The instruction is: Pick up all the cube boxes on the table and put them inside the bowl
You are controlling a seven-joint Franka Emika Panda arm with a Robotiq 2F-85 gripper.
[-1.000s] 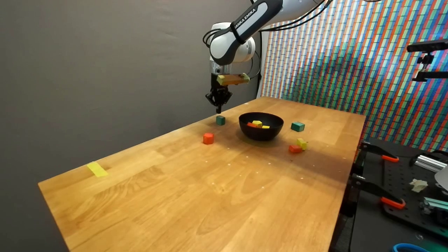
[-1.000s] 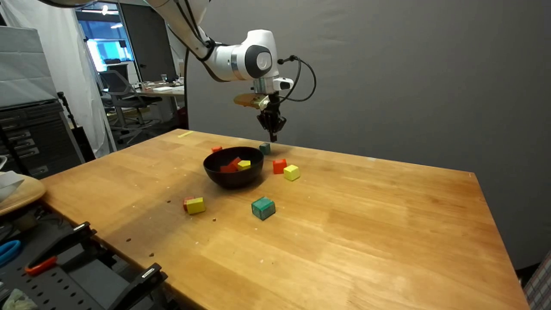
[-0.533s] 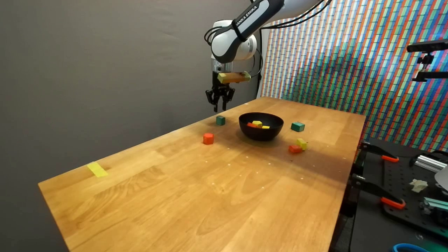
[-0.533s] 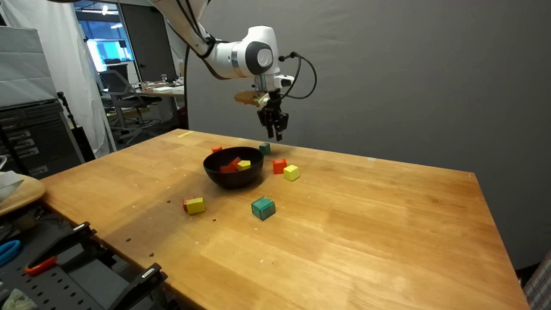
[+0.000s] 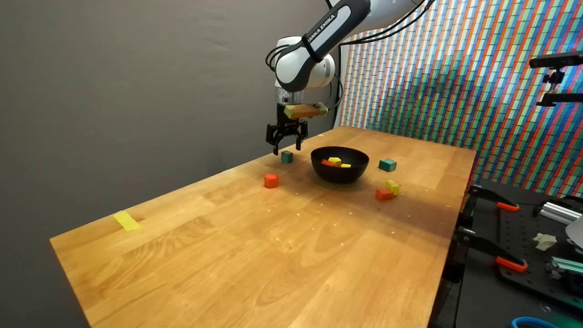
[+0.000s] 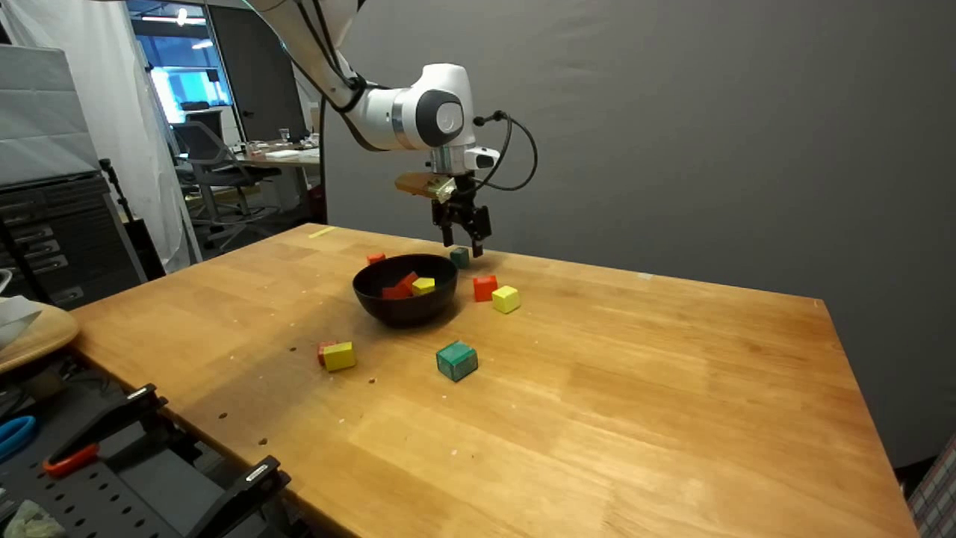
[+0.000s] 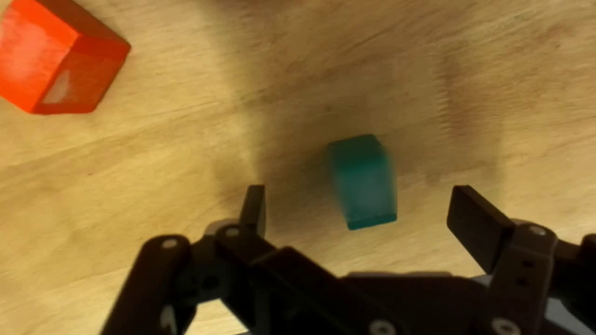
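My gripper (image 5: 287, 148) stands open just above a small green cube (image 5: 287, 157) near the far edge of the table (image 5: 255, 255). In the wrist view this green cube (image 7: 368, 188) lies between the spread fingers (image 7: 477, 223), touching neither. A red cube (image 7: 60, 60) shows at that view's upper left. The black bowl (image 5: 339, 175) holds red and yellow cubes (image 6: 423, 286). Around it on the table sit a red cube (image 5: 271, 180), a second green cube (image 6: 457, 362), a yellow cube (image 6: 340, 357) with a red one (image 5: 384, 193) against it, and another red (image 6: 484, 288) and yellow pair (image 6: 506, 300).
A flat yellow strip (image 5: 127, 220) is stuck by the table edge. Black clamps (image 6: 243, 493) and a dark perforated plate (image 6: 97, 486) flank the opposite long side. A grey wall (image 6: 672, 149) rises behind the edge where my gripper is.
The gripper's fingers have gone from shut to wide open. The arm rose slightly at first, then came down closer to the green cube. Cubes and bowl have stayed put.
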